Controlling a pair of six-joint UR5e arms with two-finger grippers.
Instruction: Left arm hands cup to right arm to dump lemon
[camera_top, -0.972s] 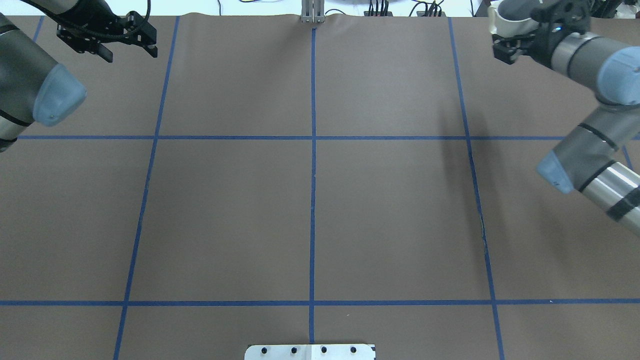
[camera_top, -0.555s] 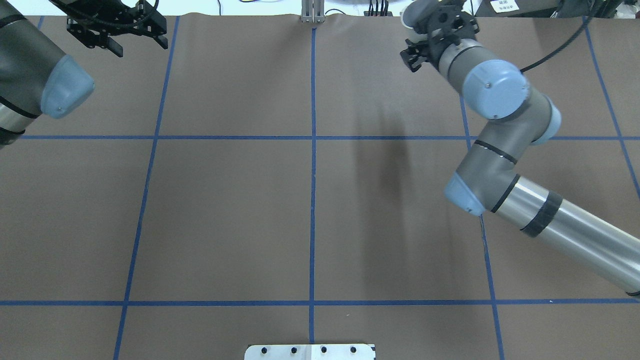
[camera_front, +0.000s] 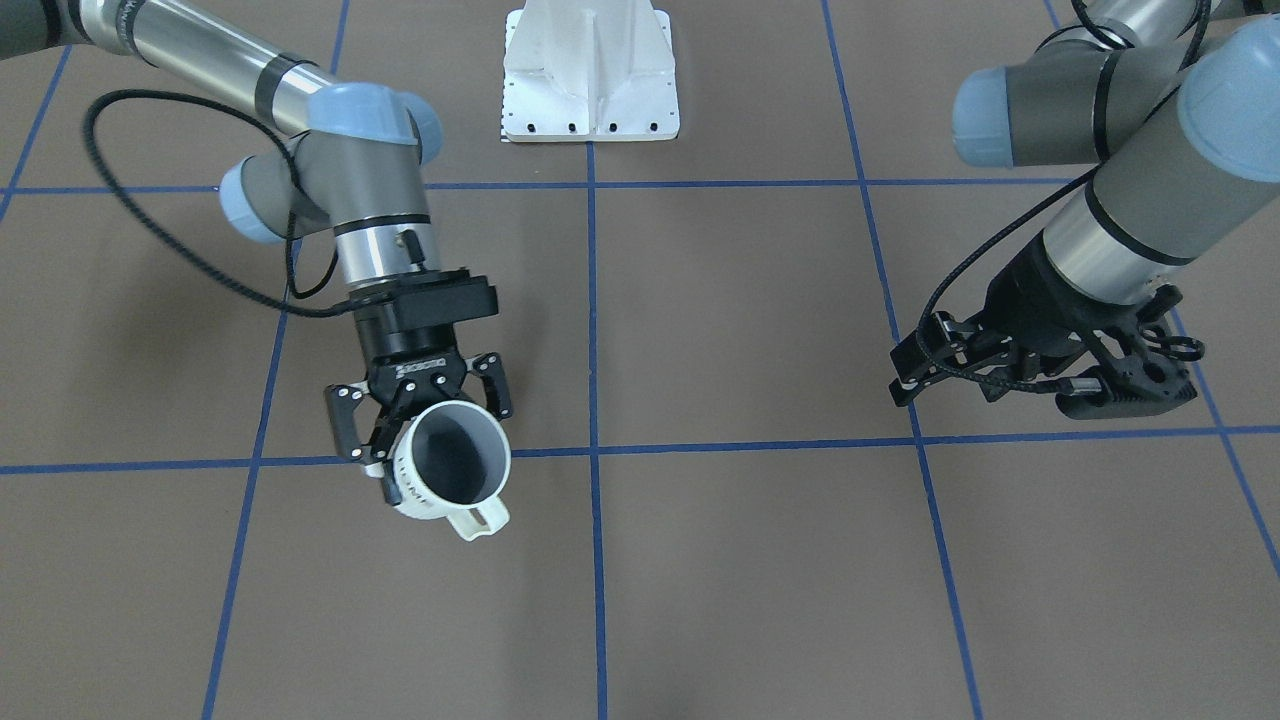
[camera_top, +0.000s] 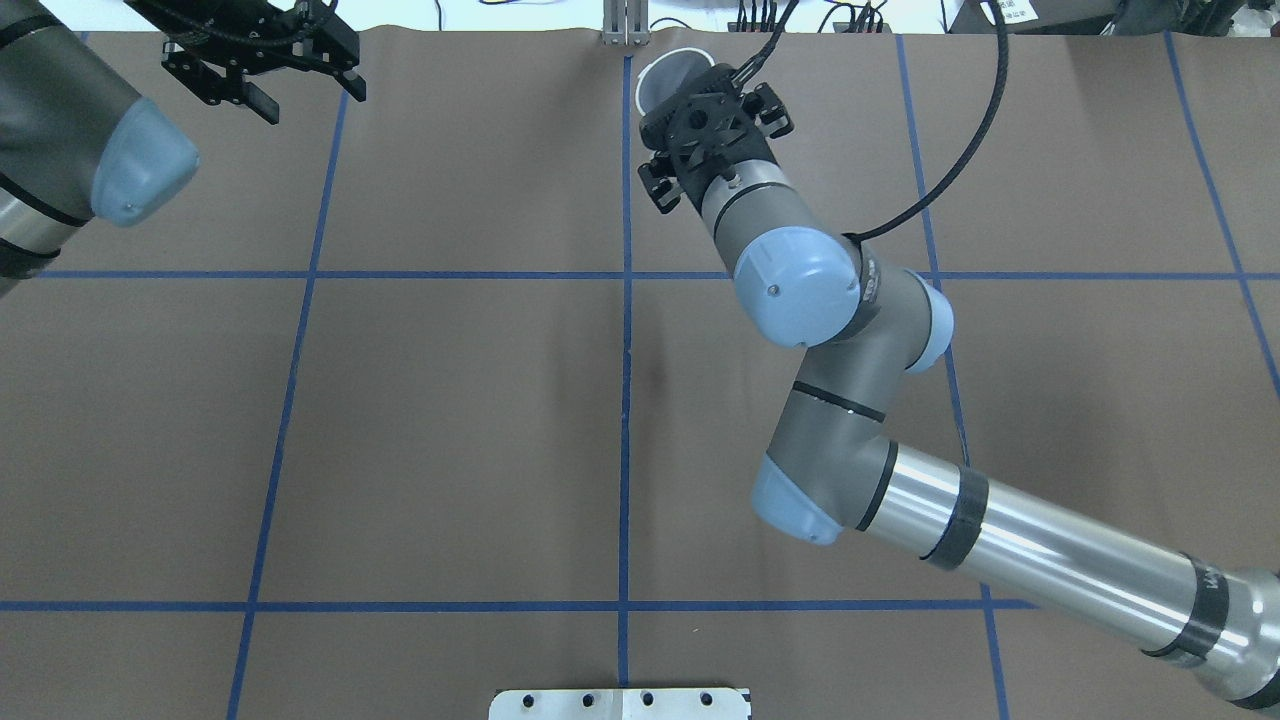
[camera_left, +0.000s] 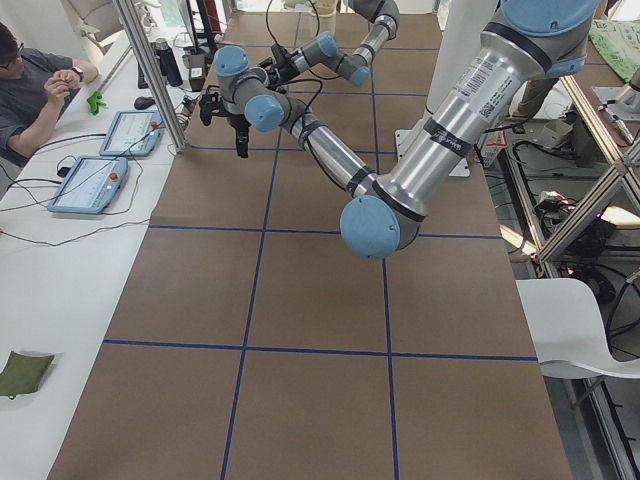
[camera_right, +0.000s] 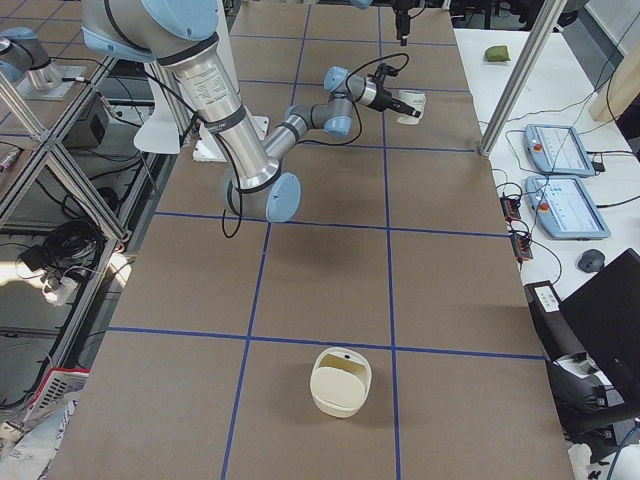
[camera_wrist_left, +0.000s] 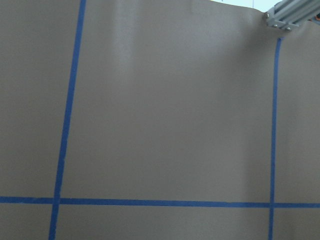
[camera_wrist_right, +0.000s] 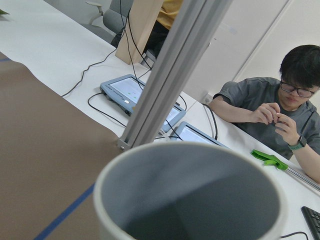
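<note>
**Status.** The right gripper is clamped across the body of the cup, one finger on each side. The cup hangs above the brown table cover at lower left of the front-facing view. It is tipped, with its mouth turned toward the operators' side and its handle at lower right. In the overhead view the cup sits at top centre, just beside the aluminium post. The left gripper is at upper left of that view, fingers spread and empty, well apart from the cup.

**Lemon.** It shows in no view. The part of the grey interior that can be seen is bare, and the cup bottom is cut off in the right wrist view, so whether the lemon is inside cannot be told.

**Hazards.**
- Misplaced dump — the mouth points toward the white bench carrying the tablets. If the lemon is inside, more tilt could roll it off the cover.
- Collision — wrist rotation beside the post could knock the rim.
- Slip — the fingers grip a smooth curved wall, so a fast roll may twist the cup loose.
- Cable snag during rotation.
</note>
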